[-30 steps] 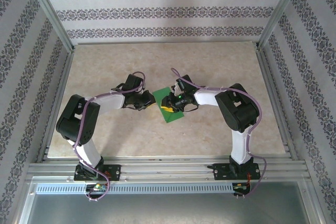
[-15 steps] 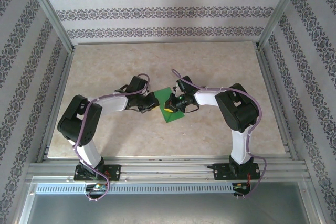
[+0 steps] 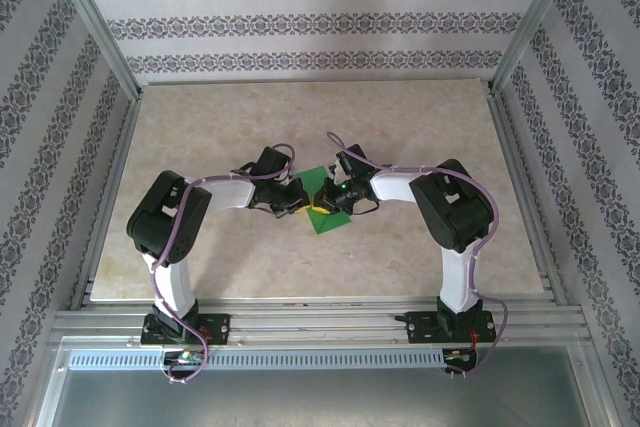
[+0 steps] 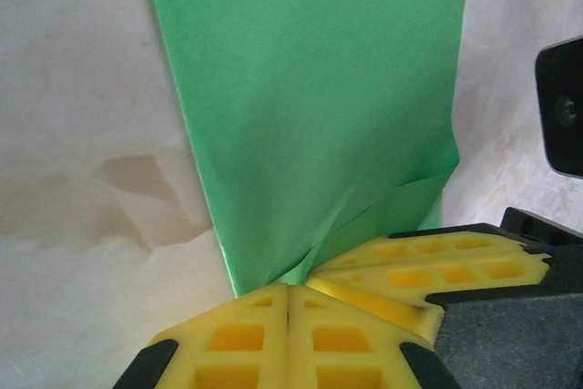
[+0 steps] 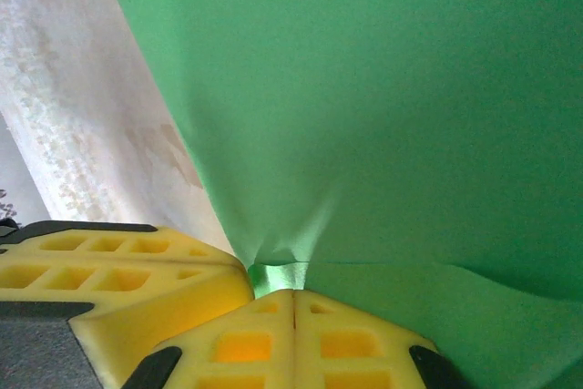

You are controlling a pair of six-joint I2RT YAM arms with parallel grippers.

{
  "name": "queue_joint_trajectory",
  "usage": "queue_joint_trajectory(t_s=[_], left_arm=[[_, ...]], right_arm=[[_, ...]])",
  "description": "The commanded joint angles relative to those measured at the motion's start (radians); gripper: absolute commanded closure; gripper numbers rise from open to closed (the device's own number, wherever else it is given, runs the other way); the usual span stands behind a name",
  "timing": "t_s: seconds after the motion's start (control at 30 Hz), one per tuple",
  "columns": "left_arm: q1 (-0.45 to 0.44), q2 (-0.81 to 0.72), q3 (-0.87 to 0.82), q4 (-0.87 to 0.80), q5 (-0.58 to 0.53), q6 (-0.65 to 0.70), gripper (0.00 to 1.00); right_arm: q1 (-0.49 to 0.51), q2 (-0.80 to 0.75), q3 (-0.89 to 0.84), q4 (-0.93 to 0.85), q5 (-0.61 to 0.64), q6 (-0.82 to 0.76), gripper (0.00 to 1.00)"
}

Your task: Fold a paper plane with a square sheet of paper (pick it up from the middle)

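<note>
My left claw [image 4: 288, 291] and right claw [image 5: 293, 298] each clamp the bright green paper sheet [image 4: 310, 88], well inside the table's [image 3: 200, 127] edges.

Looks down steeply from above and behind the arm bases in the top external view, facing the far wall, with the whole table [image 3: 200, 127] seen from afar. Peers from each wrist along its own yellow pads, left gripper [image 4: 289, 293] and right gripper [image 5: 293, 302], very close to the square sheet of paper [image 4: 310, 88]. Shares across all three that green sheet at mid-table, where both grippers meet.
</note>
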Motion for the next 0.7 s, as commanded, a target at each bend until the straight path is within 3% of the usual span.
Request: queue_joint_trajectory(t_s=[0.0, 0.67], left_arm=[[-0.009, 0.014, 0.03, 0.025, 0.013, -0.007, 1.0], [-0.01, 0.044, 0.068, -0.115, -0.029, 0.068, 1.0]], right_arm=[[0.0, 0.046, -0.022, -0.094, 0.061, -0.015, 0.97], [-0.001, 0.054, -0.017, -0.094, 0.057, -0.01, 0.97]])
